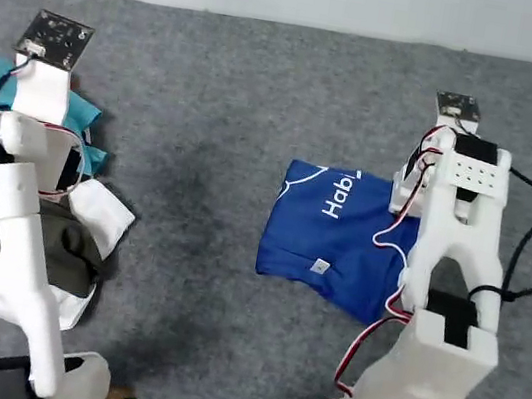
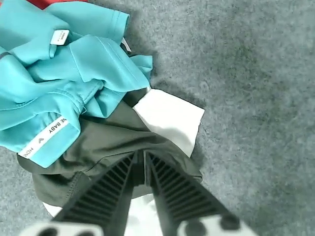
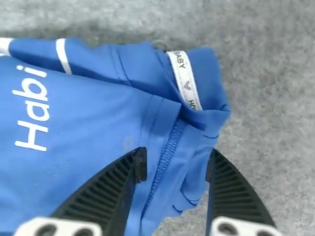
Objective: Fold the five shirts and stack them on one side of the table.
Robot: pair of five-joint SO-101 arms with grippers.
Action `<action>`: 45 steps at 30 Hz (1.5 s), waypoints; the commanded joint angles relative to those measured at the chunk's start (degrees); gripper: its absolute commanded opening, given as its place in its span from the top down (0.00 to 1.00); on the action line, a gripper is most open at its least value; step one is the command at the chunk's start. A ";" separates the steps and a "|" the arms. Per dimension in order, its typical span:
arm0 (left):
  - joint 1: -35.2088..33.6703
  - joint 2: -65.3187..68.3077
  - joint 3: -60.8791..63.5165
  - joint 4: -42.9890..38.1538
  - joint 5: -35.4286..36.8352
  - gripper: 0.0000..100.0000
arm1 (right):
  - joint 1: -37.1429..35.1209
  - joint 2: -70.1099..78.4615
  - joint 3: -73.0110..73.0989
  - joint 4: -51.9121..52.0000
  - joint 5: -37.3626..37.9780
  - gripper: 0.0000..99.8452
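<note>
A blue shirt (image 1: 325,239) with white lettering lies partly folded on the grey carpet right of centre. My right gripper (image 3: 176,164) is open just above it, its fingers straddling the bunched edge of the blue shirt (image 3: 98,123) near the neck label. At the left edge lies a heap of shirts: a teal one (image 2: 59,73), a white one (image 2: 170,118), a dark olive one (image 2: 98,142) and a sliver of red (image 2: 54,2). My left gripper (image 2: 141,158) is shut, its tips raised well above the olive shirt; whether it pinches cloth I cannot tell.
Grey carpet (image 1: 222,91) covers the whole table, with bare room in the middle and along the far side. The heap (image 1: 86,120) lies under the left arm (image 1: 11,210). The right arm (image 1: 444,289) covers the blue shirt's right part.
</note>
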 commanded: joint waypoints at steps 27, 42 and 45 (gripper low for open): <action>-0.09 -2.02 -0.04 -0.18 -0.18 0.99 | -2.86 5.05 -6.33 -1.71 -0.53 0.80; 0.09 -2.20 2.42 -0.09 -0.09 0.99 | -1.80 12.35 -12.04 -2.68 5.19 0.99; 0.09 -2.46 4.00 -0.18 -0.09 0.99 | -0.13 12.09 -15.21 0.40 5.19 0.99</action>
